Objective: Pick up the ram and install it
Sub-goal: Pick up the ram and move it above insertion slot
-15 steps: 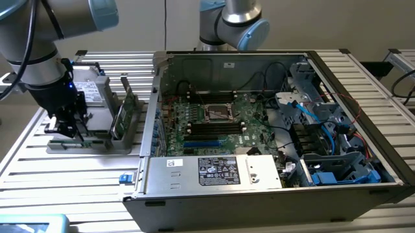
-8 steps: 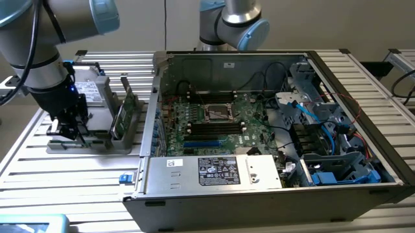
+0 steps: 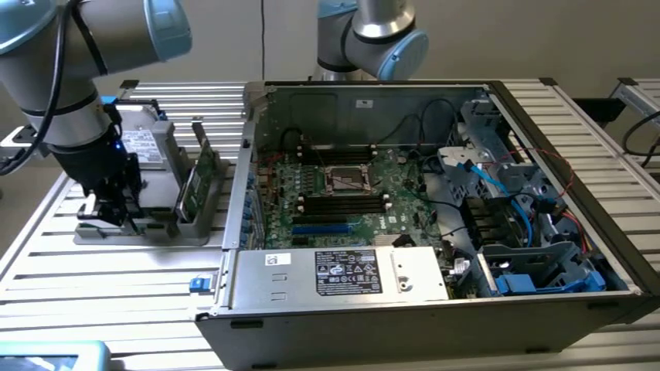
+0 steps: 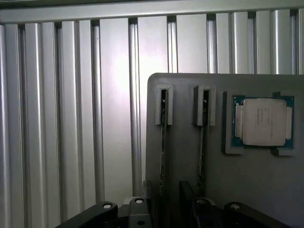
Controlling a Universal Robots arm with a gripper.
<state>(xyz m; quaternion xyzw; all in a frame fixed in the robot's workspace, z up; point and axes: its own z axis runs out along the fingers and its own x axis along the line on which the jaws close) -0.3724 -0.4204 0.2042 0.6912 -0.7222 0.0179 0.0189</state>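
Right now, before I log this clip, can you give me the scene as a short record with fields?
pincer: the pincer hangs over the grey holder, to the exterior view's left of the open computer case
ram: two ram sticks stand edge-on in the holder's slots
processor chip: the processor chip lies flat in a recess beside the slots
motherboard: the motherboard is inside the case
status: ram not yet lifted
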